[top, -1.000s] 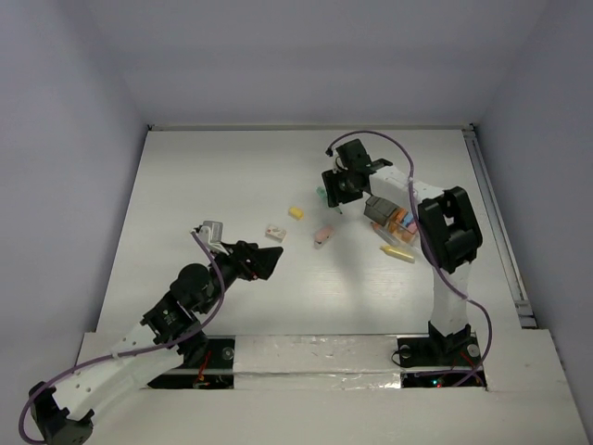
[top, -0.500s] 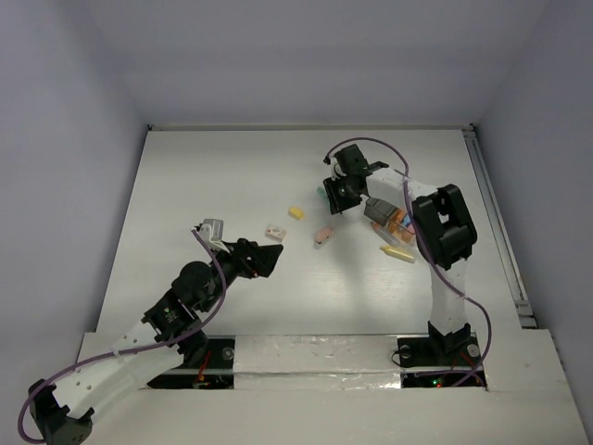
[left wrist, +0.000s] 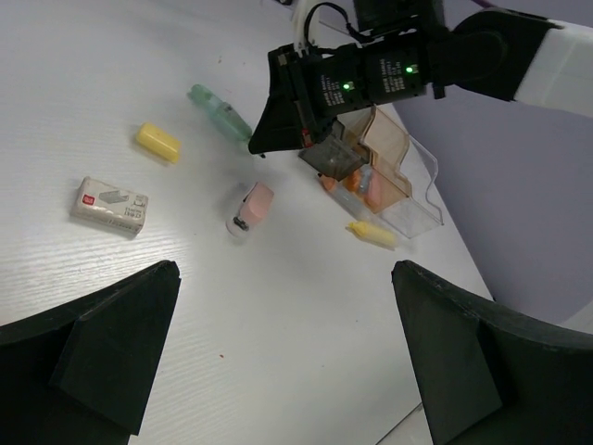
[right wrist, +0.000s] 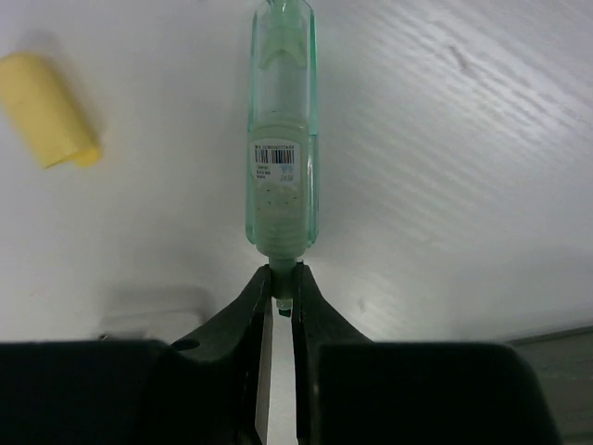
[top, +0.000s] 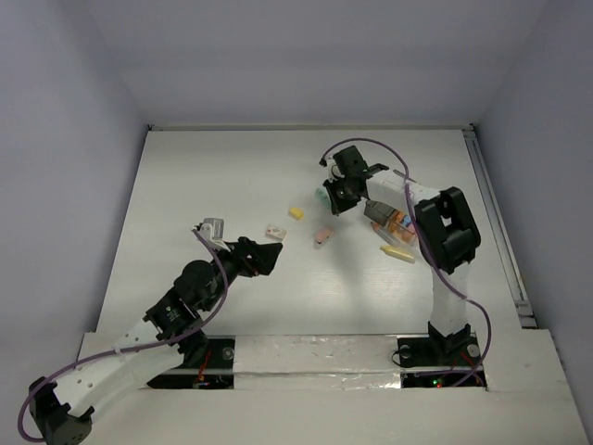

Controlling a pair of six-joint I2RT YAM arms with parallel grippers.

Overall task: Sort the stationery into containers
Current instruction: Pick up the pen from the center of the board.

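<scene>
My right gripper (right wrist: 282,278) is shut on the narrow tip of a green highlighter (right wrist: 282,139), which lies flat on the white table; they also show in the top view (top: 335,197) and in the left wrist view (left wrist: 220,111). A yellow piece (top: 296,212), a grey-white block (top: 275,231) and a pink piece (top: 322,235) lie loose on the table. Another yellow piece (top: 398,252) lies next to the row of joined bins (top: 394,222), which holds orange and blue pieces. My left gripper (top: 264,258) is open and empty, just in front of the grey-white block.
In the left wrist view the bins (left wrist: 408,190) sit just below the right arm, the smoky dark one nearest it. The table's right edge has a metal rail (top: 496,213). A small grey box (top: 213,228) sits on my left arm.
My right gripper has shifted slightly nearer and lower onto the green highlighter's tip. My left arm has barely moved.
</scene>
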